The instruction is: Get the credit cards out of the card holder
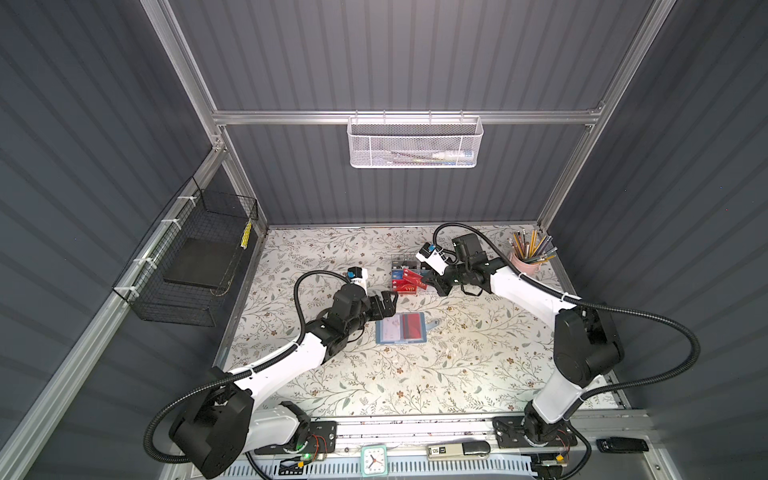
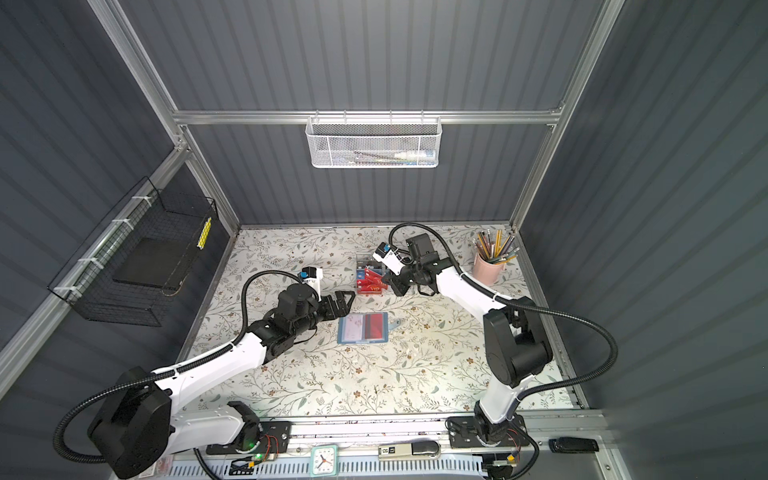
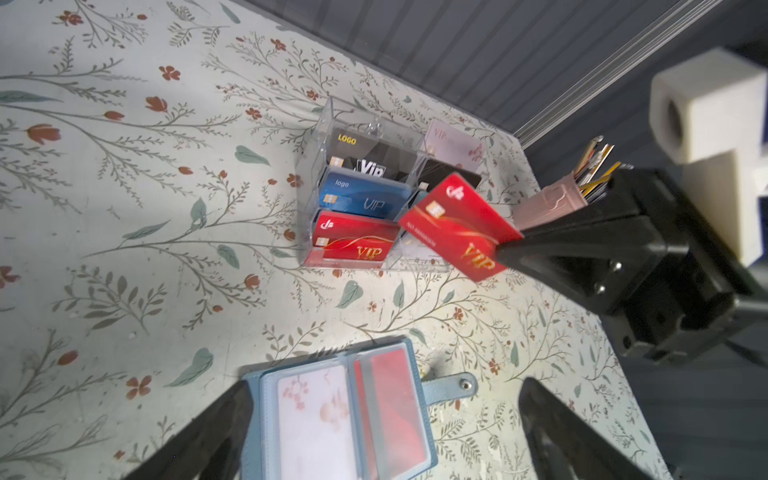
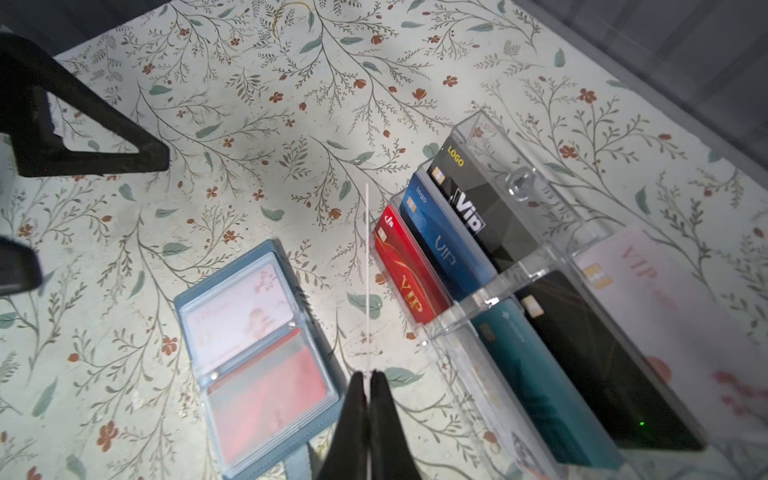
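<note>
The slate-blue card holder (image 1: 401,328) (image 2: 363,328) lies open and flat on the floral table. Its clear sleeves show a white flowered card (image 3: 316,415) and a red card (image 3: 395,407). My left gripper (image 1: 388,301) (image 3: 384,395) hovers high above the holder's far edge, open, with nothing between its fingers. My right gripper (image 1: 432,282) (image 4: 368,374) is shut on a red VIP credit card (image 3: 457,226). It holds that card in the air at the front right of the clear acrylic rack (image 3: 332,124). The right wrist view shows the card edge-on as a thin white line (image 4: 367,270).
The acrylic rack (image 1: 405,274) behind the holder has black, blue, red, teal and pale cards in its tiers. A pink pencil cup (image 1: 525,259) stands at the back right. A white mesh basket (image 1: 413,143) hangs on the back wall and a black wire basket (image 1: 195,257) on the left wall.
</note>
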Robot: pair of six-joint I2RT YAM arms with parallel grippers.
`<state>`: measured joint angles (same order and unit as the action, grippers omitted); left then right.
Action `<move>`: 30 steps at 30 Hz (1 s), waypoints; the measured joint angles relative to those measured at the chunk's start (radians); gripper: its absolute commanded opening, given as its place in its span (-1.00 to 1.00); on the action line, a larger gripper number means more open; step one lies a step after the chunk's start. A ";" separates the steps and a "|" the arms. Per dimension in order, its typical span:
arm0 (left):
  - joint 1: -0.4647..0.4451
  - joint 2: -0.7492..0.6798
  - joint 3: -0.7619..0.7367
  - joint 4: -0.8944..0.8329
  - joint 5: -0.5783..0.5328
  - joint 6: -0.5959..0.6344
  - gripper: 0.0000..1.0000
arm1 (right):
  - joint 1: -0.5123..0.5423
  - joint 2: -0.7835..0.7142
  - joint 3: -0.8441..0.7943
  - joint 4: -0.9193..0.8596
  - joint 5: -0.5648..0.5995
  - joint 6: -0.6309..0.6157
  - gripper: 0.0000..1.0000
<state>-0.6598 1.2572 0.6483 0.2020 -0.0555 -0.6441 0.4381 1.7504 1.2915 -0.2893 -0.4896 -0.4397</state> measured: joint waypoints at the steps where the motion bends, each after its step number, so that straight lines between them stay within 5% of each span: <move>1: -0.005 0.002 -0.009 0.001 -0.008 0.010 1.00 | 0.000 0.018 0.020 -0.005 0.002 -0.024 -1.00; 11: -0.014 0.013 -0.063 0.058 -0.024 0.050 1.00 | 0.002 0.162 0.119 -0.021 0.060 -0.226 -1.00; 30: -0.014 0.031 -0.063 0.082 -0.057 0.059 1.00 | 0.037 0.257 0.194 0.008 0.089 -0.367 -1.00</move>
<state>-0.6735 1.2884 0.5854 0.2840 -0.1127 -0.5854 0.4747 2.0075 1.4853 -0.2817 -0.4007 -0.8070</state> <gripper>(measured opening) 0.998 0.050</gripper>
